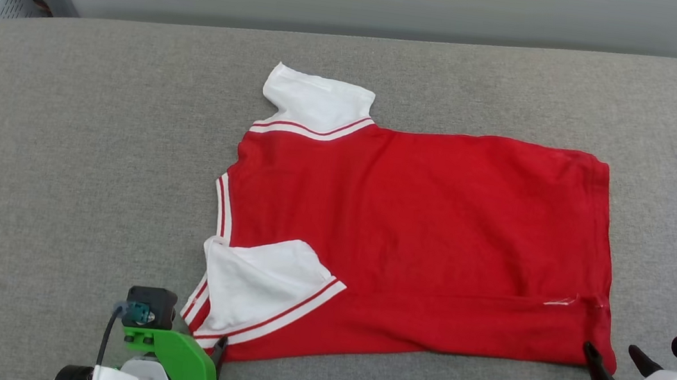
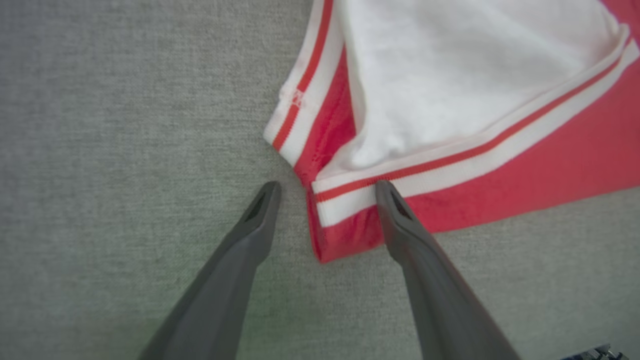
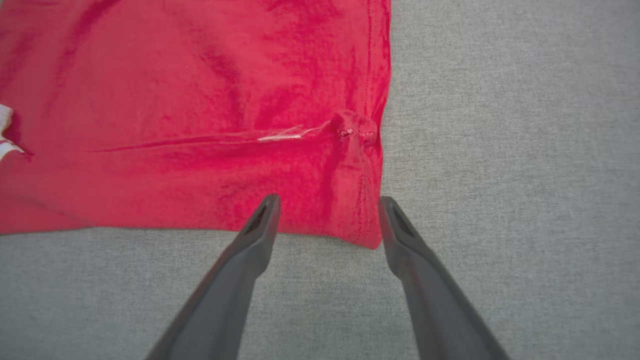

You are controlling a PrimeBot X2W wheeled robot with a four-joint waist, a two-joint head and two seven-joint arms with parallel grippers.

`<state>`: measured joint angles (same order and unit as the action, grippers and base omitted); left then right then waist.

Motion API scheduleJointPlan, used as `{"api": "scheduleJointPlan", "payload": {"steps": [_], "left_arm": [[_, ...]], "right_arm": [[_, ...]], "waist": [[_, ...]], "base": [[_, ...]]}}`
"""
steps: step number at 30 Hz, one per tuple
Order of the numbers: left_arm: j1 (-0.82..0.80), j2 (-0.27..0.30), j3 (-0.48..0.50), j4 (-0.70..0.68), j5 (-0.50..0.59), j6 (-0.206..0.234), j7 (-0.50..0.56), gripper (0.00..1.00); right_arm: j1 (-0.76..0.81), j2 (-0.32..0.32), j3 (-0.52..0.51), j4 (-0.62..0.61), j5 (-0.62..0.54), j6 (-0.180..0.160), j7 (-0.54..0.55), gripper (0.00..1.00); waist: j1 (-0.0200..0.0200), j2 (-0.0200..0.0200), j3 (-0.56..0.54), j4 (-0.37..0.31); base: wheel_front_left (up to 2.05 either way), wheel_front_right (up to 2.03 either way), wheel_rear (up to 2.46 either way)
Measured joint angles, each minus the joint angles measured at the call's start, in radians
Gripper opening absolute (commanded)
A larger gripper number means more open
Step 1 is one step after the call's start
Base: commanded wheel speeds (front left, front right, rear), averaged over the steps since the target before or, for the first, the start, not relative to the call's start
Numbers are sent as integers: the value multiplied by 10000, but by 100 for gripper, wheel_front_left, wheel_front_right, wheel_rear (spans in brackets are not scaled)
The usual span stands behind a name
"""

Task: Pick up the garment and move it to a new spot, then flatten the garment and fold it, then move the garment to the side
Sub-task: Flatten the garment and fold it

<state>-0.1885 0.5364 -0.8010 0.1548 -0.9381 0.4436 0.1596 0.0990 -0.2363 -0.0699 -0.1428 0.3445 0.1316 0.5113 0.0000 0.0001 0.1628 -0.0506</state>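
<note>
While the garment (image 1: 416, 238) lay spread flat across the middle of the grey surface (image 1: 69, 170), collar toward the frame's left and hem toward its right, both grippers sat at its lower edge. The left gripper (image 2: 327, 186), at the lower left of the head view, had its fingers spread wide. They straddled the corner where the striped trim of the folded-in white sleeve (image 1: 256, 283) met red cloth. The right gripper (image 3: 328, 198), at the lower right, was likewise spread, one finger over the red fabric and the other beside the hem corner, pinching nothing.
</note>
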Motion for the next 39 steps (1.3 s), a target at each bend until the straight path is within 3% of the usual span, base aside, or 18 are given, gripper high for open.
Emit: {"api": "scheduleJointPlan", "payload": {"steps": [1,2,3,12,17,25,27,35,36,37,38,39], "left_arm": [[-39,-10,-12,46,-56,-46,63,78],[-81,-19,-21,81,-90,-104,142,17],[-105,-54,-19,121,-203,-186,209,0],[-75,-341,75,31,-571,-761,-23,0],[1,-42,178,-796,-552,-660,-105,0],[22,617,267,-1990,-470,-876,-132,0],[26,704,303,-2220,-470,-869,-132,0],[21,803,261,-2362,-372,-865,-33,0],[20,807,247,-2366,-372,-869,-2,0],[20,815,228,-2364,-372,-874,12,0],[20,825,211,-2349,-372,-884,13,0],[18,830,201,-2326,-370,-892,42,0]], "right_arm": [[0,-4,10,6,0,0,-31,100],[3,-13,13,12,0,0,-50,100],[11,-33,12,25,0,0,-52,100],[77,-236,-278,199,-88,0,144,100],[70,-201,-570,665,-291,0,458,100],[-400,259,-888,1442,-855,0,917,100],[-674,545,-1093,1820,-907,0,917,100],[-940,685,-1225,2441,-1108,0,1003,100],[-968,681,-1197,2495,-1106,0,1039,44],[-983,681,-1183,2522,-1087,-2,1047,15],[-1001,675,-1187,2554,-1030,-2,1045,0],[-1010,652,-1172,2604,-1012,0,1043,0]], "waist": [[0,0,24,-7],[0,0,29,-7],[0,0,19,1],[0,0,-401,257],[0,-1,-543,544],[0,0,-288,790],[0,-1,-112,856],[0,-1,162,984],[0,-1,185,997],[0,-1,202,1006],[0,-1,219,1014],[0,-1,227,1021]], "base": [[0,0,0],[0,0,0],[0,0,0],[0,0,0],[0,0,0],[0,0,0],[0,0,0],[0,0,0],[0,0,0],[0,0,0],[0,0,0],[0,0,0]]}}
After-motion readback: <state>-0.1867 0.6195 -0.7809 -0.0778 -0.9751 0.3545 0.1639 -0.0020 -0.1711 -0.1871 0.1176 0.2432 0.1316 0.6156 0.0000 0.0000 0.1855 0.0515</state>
